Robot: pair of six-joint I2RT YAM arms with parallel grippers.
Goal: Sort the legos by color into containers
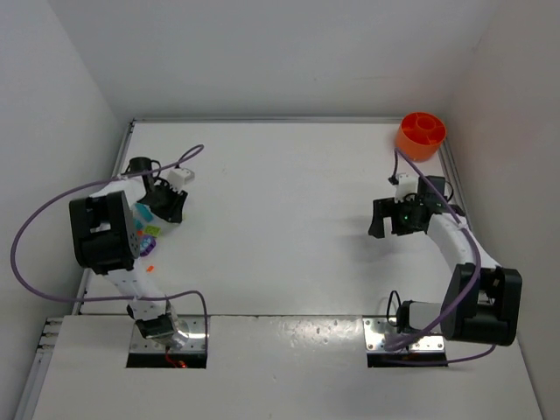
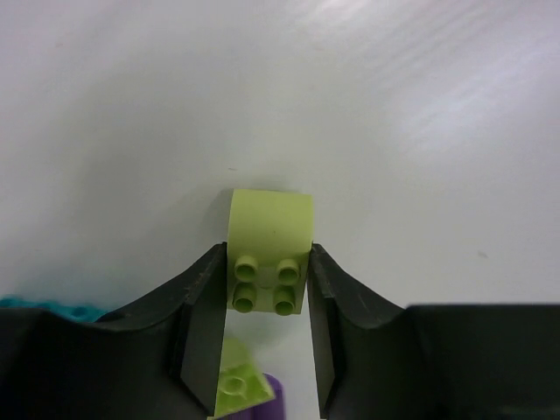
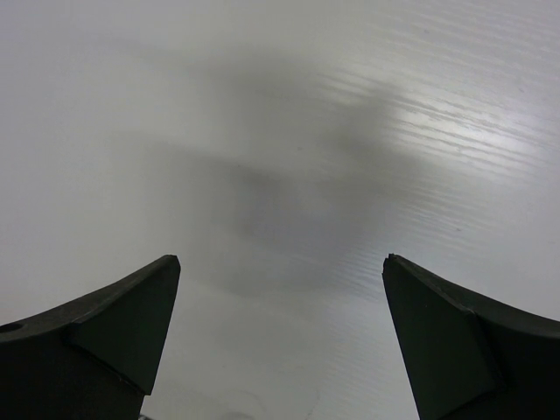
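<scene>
Item: small lime-green plastic lego brick (image 2: 269,229), 4 studs, on white table (image 1: 289,219), left side. Prob. light, rigid, slick; best held across flat flanks. Left gripper (image 2: 267,262): narrow, pads touching both flanks. Right gripper (image 3: 280,289): wide, empty. Contact: left wrist cam only. Round orange plastic tub (image 1: 421,136), far-right corner: top cam only.

This looks like a robot lab, a place for testing machines. Two robot arms, the left arm (image 1: 109,232) and the right arm (image 1: 455,254), are bolted to shiny metal plates (image 1: 166,337) at the near edge of a plain white tabletop (image 1: 289,227). Bare white walls (image 1: 280,52) stand close around it like a box. Long purple cables (image 1: 35,216) loop from the arms. A small orange tub (image 1: 421,136) sits in the far right corner.
</scene>
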